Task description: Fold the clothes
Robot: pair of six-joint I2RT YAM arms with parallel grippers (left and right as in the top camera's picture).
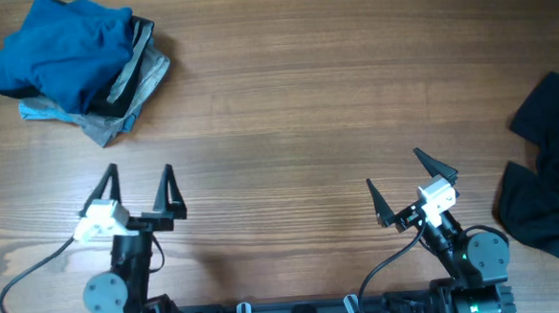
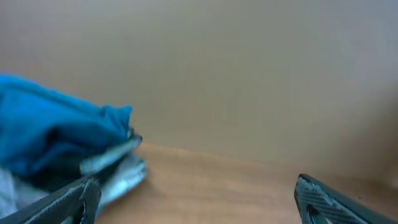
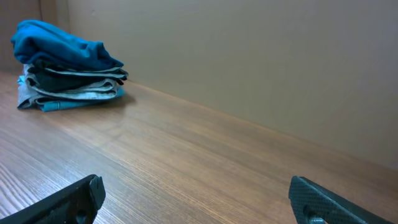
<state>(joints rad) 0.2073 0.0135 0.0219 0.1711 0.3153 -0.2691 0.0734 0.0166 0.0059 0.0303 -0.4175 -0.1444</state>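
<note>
Left claw (image 1: 140, 170) and right claw (image 1: 393, 168) stand open, empty, at the table's (image 1: 305, 98) near edge, likely poised for the right-edge black garment (image 1: 549, 171).

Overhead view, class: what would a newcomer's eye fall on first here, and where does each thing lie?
The bright blue shirt leaps out, crumpled on top of a pile of clothes in the far left corner of the table. Next comes a dark garment sprawled at the right edge, partly out of frame. Near the front edge, the left gripper and right gripper stand open, holding nothing.
</note>
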